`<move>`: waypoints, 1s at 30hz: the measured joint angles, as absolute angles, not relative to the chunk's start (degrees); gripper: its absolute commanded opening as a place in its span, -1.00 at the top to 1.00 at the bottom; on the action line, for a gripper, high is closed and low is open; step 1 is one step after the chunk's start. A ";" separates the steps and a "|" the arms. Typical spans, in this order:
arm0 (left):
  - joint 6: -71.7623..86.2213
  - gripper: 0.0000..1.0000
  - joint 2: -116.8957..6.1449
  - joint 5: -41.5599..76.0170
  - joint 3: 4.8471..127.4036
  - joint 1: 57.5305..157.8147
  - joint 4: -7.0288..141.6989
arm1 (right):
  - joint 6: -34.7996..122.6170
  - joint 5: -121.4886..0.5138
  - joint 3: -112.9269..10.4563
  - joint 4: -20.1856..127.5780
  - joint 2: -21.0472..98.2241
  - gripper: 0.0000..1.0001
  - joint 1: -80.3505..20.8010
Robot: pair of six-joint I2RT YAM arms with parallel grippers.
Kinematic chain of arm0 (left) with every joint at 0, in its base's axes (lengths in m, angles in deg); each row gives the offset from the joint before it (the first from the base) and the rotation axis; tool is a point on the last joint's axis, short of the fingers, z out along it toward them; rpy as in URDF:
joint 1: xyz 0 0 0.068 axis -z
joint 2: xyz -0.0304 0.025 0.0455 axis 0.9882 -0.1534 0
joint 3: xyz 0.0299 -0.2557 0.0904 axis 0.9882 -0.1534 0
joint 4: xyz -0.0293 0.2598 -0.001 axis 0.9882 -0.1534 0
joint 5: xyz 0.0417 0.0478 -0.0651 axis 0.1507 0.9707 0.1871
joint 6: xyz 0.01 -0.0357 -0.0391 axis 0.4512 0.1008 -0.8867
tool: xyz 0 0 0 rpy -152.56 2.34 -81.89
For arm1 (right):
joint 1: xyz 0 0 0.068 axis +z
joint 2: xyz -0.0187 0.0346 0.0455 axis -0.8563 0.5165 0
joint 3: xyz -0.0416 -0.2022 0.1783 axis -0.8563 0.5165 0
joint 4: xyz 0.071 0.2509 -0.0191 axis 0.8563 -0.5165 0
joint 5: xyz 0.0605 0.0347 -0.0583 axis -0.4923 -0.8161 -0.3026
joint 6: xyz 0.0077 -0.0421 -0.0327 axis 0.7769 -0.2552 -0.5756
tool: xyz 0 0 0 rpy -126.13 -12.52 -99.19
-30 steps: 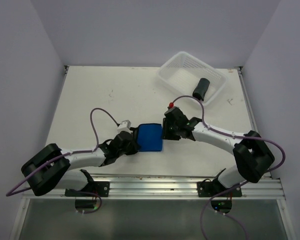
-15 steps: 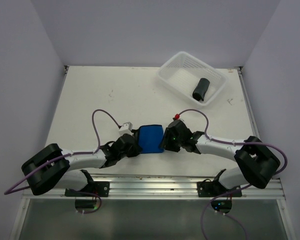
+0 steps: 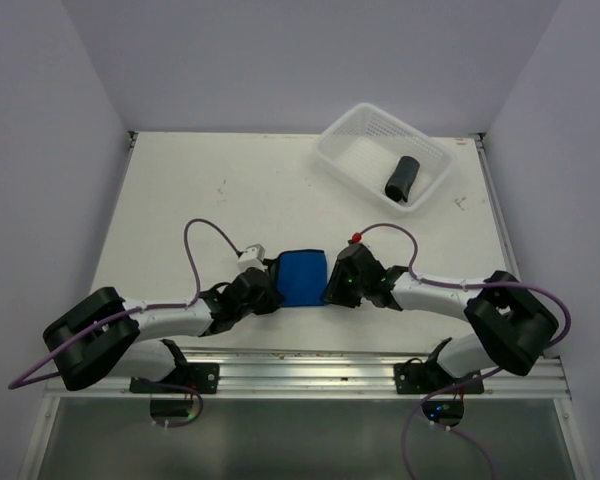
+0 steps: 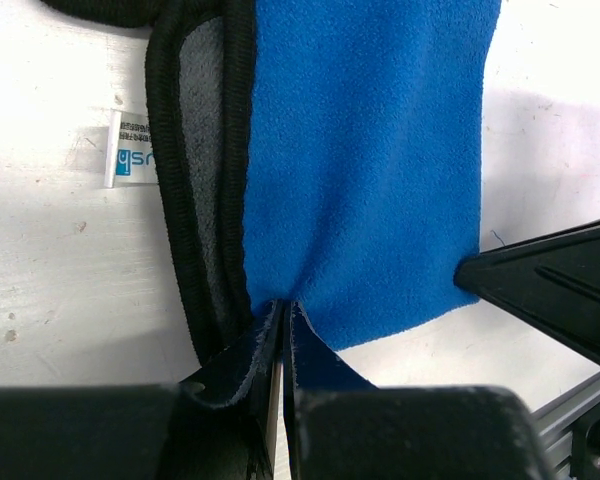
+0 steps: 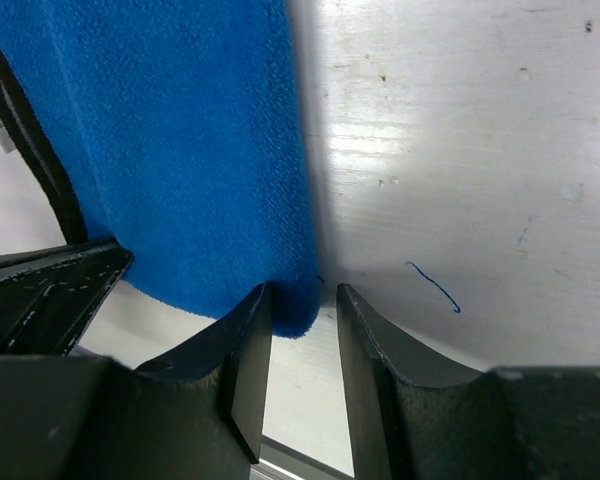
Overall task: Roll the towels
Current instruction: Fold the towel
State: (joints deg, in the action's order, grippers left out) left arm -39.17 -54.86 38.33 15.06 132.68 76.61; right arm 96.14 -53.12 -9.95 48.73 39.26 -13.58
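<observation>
The blue towel [image 3: 302, 277] with black edging [image 4: 180, 200] lies folded on the table near the front edge. My left gripper [image 4: 283, 312] is shut on its near edge, pinching a fold of blue cloth; the top view shows this gripper [image 3: 269, 292] at the towel's left. My right gripper [image 5: 302, 310] is open and straddles the towel's near right corner [image 5: 298, 300], with a gap left beside the right finger. From above, the right gripper [image 3: 332, 286] sits at the towel's right side. A dark rolled towel [image 3: 402, 178] lies in the white basket [image 3: 352, 150].
The basket stands at the table's far right. A small white label [image 4: 125, 150] sticks out at the blue towel's edge. The metal rail [image 3: 310, 360] runs in front of both grippers at the front edge. Cables loop above both wrists.
My right gripper has dropped from the towel's far right side to its near right corner, opening wider and then narrowing. The left gripper has kept its hold and barely moved.
</observation>
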 measured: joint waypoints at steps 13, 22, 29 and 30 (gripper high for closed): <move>-38.99 0.69 -54.67 38.55 16.30 132.70 74.23 | 96.53 -54.82 -8.77 51.68 40.09 1.00 -13.56; -36.11 0.21 -49.07 38.94 26.53 132.37 62.84 | 91.16 -49.25 -11.54 46.08 40.05 1.00 -8.49; -35.17 0.19 -57.51 30.51 36.61 126.38 65.46 | 91.11 -41.86 -8.99 47.02 37.12 1.00 -5.14; -35.17 0.19 -59.61 28.76 37.51 125.40 65.94 | 91.11 -41.12 -8.38 47.07 36.40 1.00 -5.17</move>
